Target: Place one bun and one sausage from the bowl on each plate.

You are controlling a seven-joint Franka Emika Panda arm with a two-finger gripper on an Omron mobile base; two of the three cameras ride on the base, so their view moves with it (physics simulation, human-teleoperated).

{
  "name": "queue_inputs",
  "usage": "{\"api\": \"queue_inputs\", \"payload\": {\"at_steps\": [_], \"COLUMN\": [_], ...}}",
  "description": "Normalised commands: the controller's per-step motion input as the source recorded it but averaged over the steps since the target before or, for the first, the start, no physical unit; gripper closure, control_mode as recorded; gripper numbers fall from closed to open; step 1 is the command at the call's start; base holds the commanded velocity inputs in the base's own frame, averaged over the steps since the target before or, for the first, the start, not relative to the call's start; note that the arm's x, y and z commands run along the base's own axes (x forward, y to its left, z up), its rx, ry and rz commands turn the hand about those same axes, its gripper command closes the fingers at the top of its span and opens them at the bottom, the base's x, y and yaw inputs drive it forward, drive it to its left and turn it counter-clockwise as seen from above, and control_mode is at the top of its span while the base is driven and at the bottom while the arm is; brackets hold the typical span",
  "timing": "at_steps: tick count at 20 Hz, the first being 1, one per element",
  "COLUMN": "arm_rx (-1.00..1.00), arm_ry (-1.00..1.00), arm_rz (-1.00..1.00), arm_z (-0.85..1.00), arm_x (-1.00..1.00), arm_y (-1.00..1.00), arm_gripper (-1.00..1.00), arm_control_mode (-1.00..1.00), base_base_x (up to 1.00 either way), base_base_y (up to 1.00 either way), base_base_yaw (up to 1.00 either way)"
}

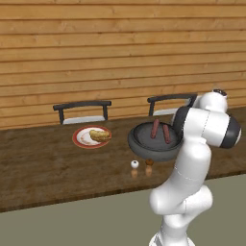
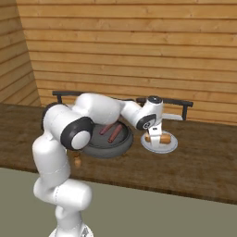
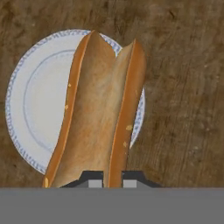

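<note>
My gripper (image 3: 113, 183) is shut on a split golden bun (image 3: 98, 113), which it holds over a white plate with a blue patterned rim (image 3: 39, 100). From the right base view, the gripper (image 2: 155, 134) and bun (image 2: 162, 138) hang low over that plate (image 2: 170, 147), just right of the dark bowl (image 2: 104, 150). Two sausages (image 2: 114, 133) lie in the bowl. From the left base view, the bowl (image 1: 139, 146) with its sausages (image 1: 155, 128) sits mid-table. A red-rimmed plate (image 1: 78, 140) to its left carries another bun (image 1: 100, 135).
Two small shakers (image 1: 135, 166) (image 1: 149, 163) stand just in front of the bowl. Two dark chairs (image 1: 81, 106) (image 1: 168, 99) are pushed in at the table's far side, below a wooden plank wall. The table's front edge runs near my base.
</note>
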Motion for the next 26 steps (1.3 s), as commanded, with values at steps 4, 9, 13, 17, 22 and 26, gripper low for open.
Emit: {"api": "queue_inputs", "payload": {"at_steps": [4, 9, 13, 17, 22, 26], "arm_rx": [0.05, 0.0, 0.0, 0.0, 0.03, 0.02], "arm_ry": [0.0, 0.0, 0.0, 0.0, 0.0, 0.0], "arm_rz": [0.0, 0.0, 0.0, 0.0, 0.0, 0.0], "arm_z": [-0.29, -0.24, -0.34, -0.24, -0.03, 0.34], "arm_x": [0.23, 0.36, 0.29, 0.17, 0.0, -0.16], "arm_y": [-0.01, -0.01, -0.03, 0.0, -0.2, -0.07], "arm_gripper": [1.0, 1.0, 1.0, -1.0, -1.0, -1.0], "arm_control_mode": [-1.0, -1.0, -1.0, -1.0, -1.0, -1.0], "base_base_x": [0.0, 0.0, 0.0, 0.0, 0.0, 0.0], "base_base_y": [0.0, 0.0, 0.0, 0.0, 0.0, 0.0], "base_base_yaw": [0.0, 0.0, 0.0, 0.0, 0.0, 0.0]}}
